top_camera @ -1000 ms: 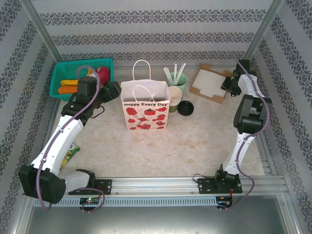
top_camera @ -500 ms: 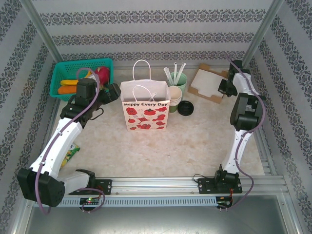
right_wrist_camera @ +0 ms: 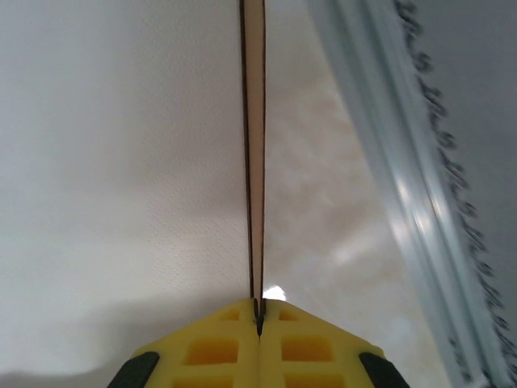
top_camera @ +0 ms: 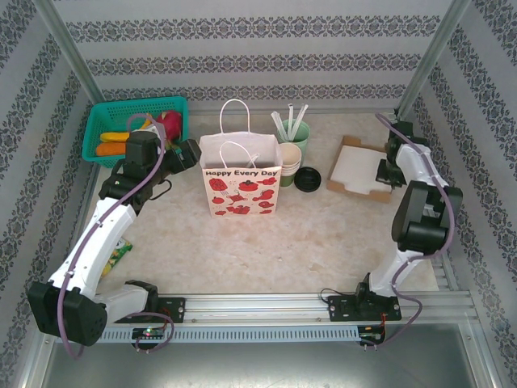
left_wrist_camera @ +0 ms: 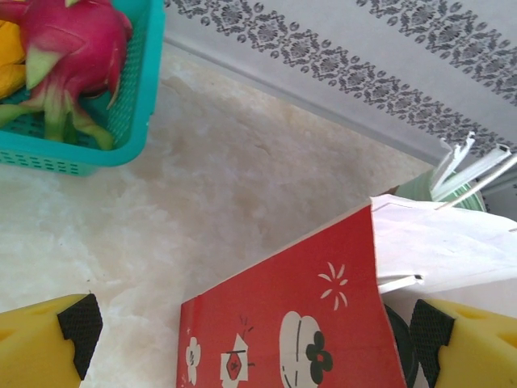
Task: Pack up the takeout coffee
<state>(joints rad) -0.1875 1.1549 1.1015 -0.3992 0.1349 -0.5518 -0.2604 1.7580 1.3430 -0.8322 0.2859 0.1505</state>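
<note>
Once right gripper (right_wrist_camera: 258,314) clamped, cardboard tray (top_camera: 355,168) slid nearer

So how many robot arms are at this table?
2. The left arm reaches toward the paper bag; the right arm extends to the cardboard tray on the right. None seem hidden.

**Red bag between spread fingers**

The left gripper (left_wrist_camera: 258,346) has its jaws spread wide, with yellow fingers (left_wrist_camera: 36,349) at both lower corners. Between them rises a red paper bag with white drawings (left_wrist_camera: 299,315). At upper left, a teal plastic mesh basket (left_wrist_camera: 121,153) holds a pink dragon fruit (left_wrist_camera: 73,40). White straws (left_wrist_camera: 477,166) poke up at right.
</note>
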